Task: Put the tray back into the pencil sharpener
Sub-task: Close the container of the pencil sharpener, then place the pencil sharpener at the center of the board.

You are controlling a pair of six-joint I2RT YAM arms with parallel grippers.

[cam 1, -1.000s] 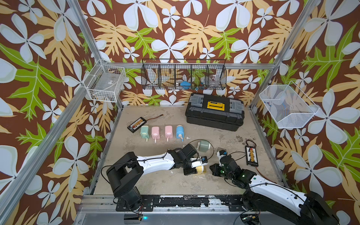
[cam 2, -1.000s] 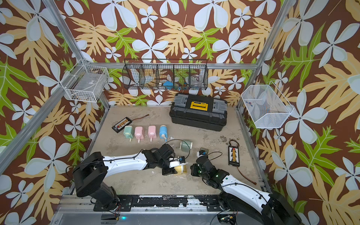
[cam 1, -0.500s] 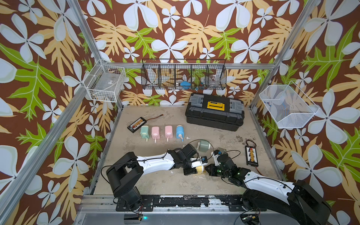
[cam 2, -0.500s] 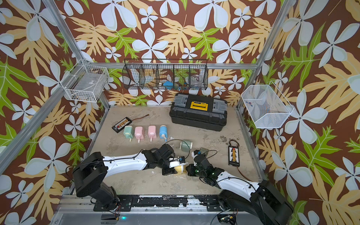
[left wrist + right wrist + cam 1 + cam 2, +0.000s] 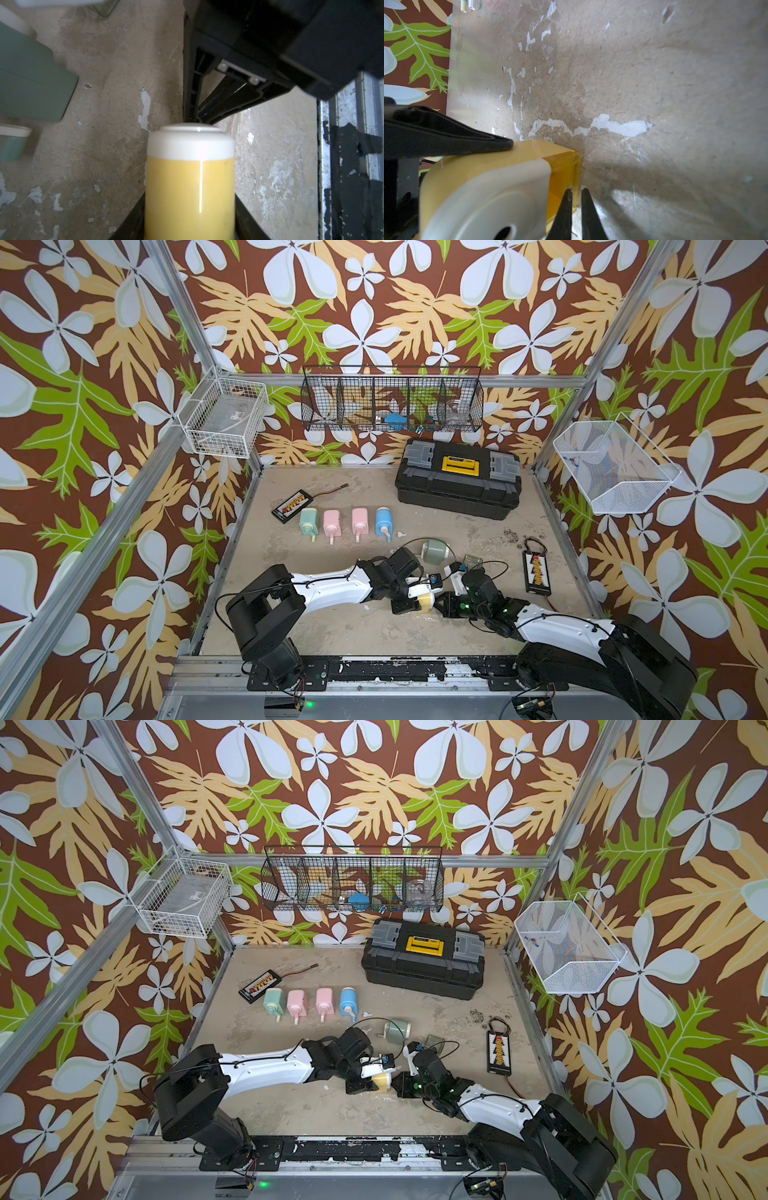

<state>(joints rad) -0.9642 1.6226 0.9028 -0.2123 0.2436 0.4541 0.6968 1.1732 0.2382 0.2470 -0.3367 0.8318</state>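
Note:
A yellow pencil sharpener (image 5: 424, 600) (image 5: 381, 1080) with a white face lies near the table's front middle. My left gripper (image 5: 190, 218) is shut on its yellow body (image 5: 190, 187), one black finger (image 5: 467, 135) pressing its side. The tray (image 5: 562, 172) is translucent amber and sits at the sharpener's side, sticking out past the white face (image 5: 483, 197). My right gripper (image 5: 576, 199) (image 5: 440, 602) is shut with nothing in it, its tips against the tray's end, right against the sharpener. I cannot tell how deep the tray sits.
A green sharpener (image 5: 434, 549) and a clear tray (image 5: 471, 561) lie just behind the grippers. Several pastel sharpeners (image 5: 345, 522) stand in a row at mid-left. A black toolbox (image 5: 457, 485) is at the back, a charger board (image 5: 536, 572) at the right.
My right gripper has moved left to the tray, up against the sharpener. The left arm and the sharpener have stayed put.

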